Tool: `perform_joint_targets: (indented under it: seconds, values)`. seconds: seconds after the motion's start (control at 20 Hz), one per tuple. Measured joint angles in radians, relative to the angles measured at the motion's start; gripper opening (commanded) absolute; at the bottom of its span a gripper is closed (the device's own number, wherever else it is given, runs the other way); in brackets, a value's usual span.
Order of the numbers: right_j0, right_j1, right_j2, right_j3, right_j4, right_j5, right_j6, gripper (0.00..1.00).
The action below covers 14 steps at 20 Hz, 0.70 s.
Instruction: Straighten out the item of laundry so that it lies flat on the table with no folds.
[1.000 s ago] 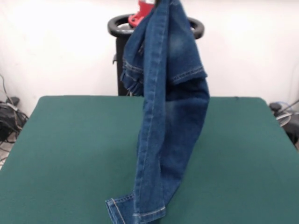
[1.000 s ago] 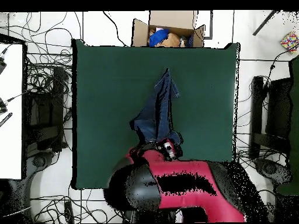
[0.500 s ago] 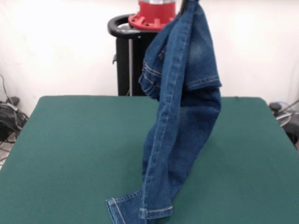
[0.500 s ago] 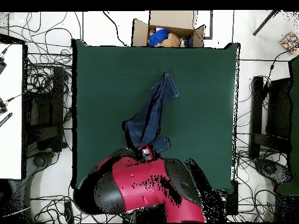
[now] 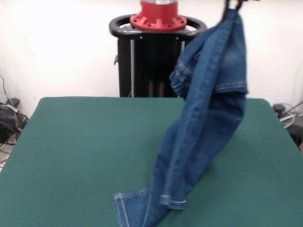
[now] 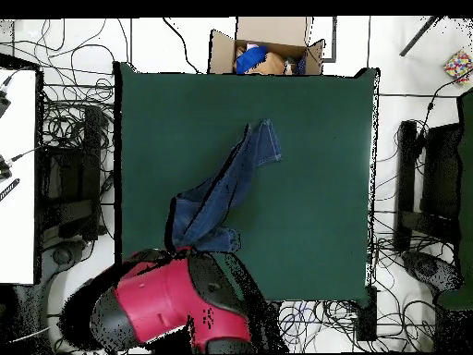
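The item of laundry, a pair of blue jeans (image 5: 203, 127), hangs from my gripper (image 5: 232, 5) at the top edge of the front view. The gripper is shut on the upper end of the jeans. The cloth slants down to the left, and its hemmed leg ends (image 5: 142, 205) rest crumpled on the green table (image 5: 71, 151) near the front edge. Overhead, the jeans (image 6: 226, 185) run as a diagonal strip from the table's middle toward my red arm (image 6: 175, 300). The arm covers the gripper there.
My black pedestal (image 5: 156, 52) stands behind the table's far edge. An open cardboard box (image 6: 268, 51) with items sits just off the table's top edge overhead. Cables (image 6: 78, 139) lie on the floor on both sides, and a white surface (image 6: 17, 166) is at the left.
My gripper has swung right in the front view, carrying the top of the jeans with it. The jeans now slant more, and the leg ends have shifted slightly along the table.
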State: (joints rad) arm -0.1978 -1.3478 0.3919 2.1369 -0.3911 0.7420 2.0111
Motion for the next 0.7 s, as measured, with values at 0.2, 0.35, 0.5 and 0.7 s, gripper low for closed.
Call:
perform_joint_targets:
  seconds: [0.2,0.35,0.5,0.7]
  values:
    - [0.066,0.014,-0.016,-0.012,0.009,0.000,0.069,0.00]
    - [0.130,0.058,-0.041,-0.044,0.008,0.000,0.123,0.00]
    - [0.171,0.107,-0.066,-0.072,0.005,-0.015,0.153,0.00]
    - [0.230,0.187,-0.114,-0.109,0.005,-0.070,0.190,0.00]
